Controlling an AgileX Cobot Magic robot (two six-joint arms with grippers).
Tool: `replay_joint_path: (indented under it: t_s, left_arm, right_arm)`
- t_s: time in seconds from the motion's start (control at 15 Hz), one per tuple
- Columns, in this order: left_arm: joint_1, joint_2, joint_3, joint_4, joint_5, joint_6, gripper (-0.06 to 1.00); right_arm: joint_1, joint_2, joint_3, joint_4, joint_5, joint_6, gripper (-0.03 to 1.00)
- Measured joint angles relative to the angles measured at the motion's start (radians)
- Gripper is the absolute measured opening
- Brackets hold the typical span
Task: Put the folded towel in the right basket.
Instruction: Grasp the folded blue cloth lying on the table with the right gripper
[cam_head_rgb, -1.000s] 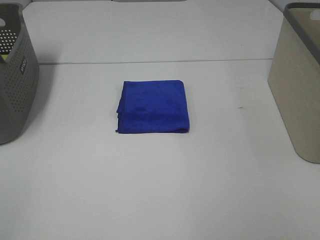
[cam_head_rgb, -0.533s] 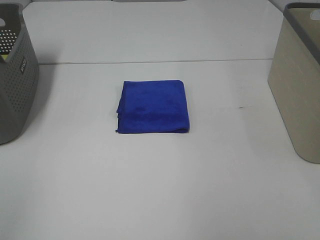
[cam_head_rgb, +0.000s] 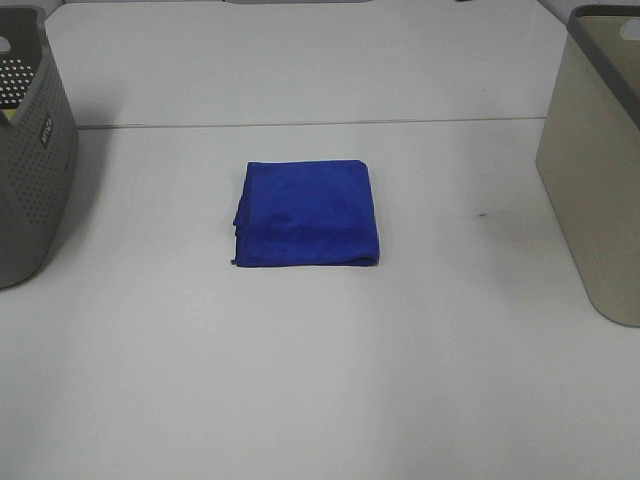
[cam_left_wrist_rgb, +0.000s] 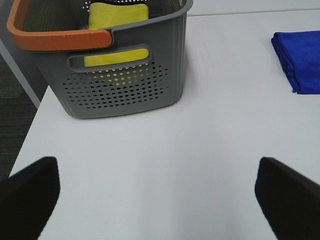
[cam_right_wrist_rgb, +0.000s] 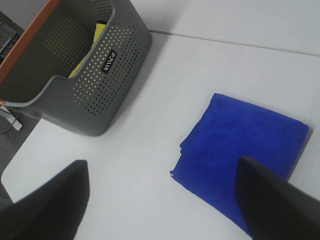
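A folded blue towel (cam_head_rgb: 306, 213) lies flat in the middle of the white table. It also shows in the left wrist view (cam_left_wrist_rgb: 301, 60) and the right wrist view (cam_right_wrist_rgb: 244, 150). The right basket (cam_head_rgb: 600, 160) is beige and stands at the table's right edge. Neither arm shows in the exterior view. My left gripper (cam_left_wrist_rgb: 157, 197) is open and empty above bare table near the grey basket. My right gripper (cam_right_wrist_rgb: 165, 200) is open and empty, still on its way to the towel.
A grey perforated basket (cam_head_rgb: 30, 150) with an orange handle (cam_left_wrist_rgb: 57, 37) stands at the left edge and holds a yellow cloth (cam_left_wrist_rgb: 118, 25). A seam (cam_head_rgb: 300, 124) crosses the table behind the towel.
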Motion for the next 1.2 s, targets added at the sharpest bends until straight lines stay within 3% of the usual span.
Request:
replay_joint_path:
  t_s: [0.2,0.4,0.93,1.2]
  left_arm:
    - [0.0,0.0,0.0,0.0,0.0,0.0,0.99]
    - [0.0,0.0,0.0,0.0,0.0,0.0,0.99]
    - [0.0,0.0,0.0,0.0,0.0,0.0,0.99]
    - [0.0,0.0,0.0,0.0,0.0,0.0,0.99]
  right_arm:
    - [0.006,0.204,-0.1,0.063,0.051,-0.032,0.78]
    - [0.046,0.351,-0.122,0.052,0.07,-0.061,0.78]
    - [0.075,0.584,-0.123,-0.004,-0.028,-0.057,0.74]
    - [0.075,0.597,-0.123,-0.004,-0.104,-0.055,0.89]
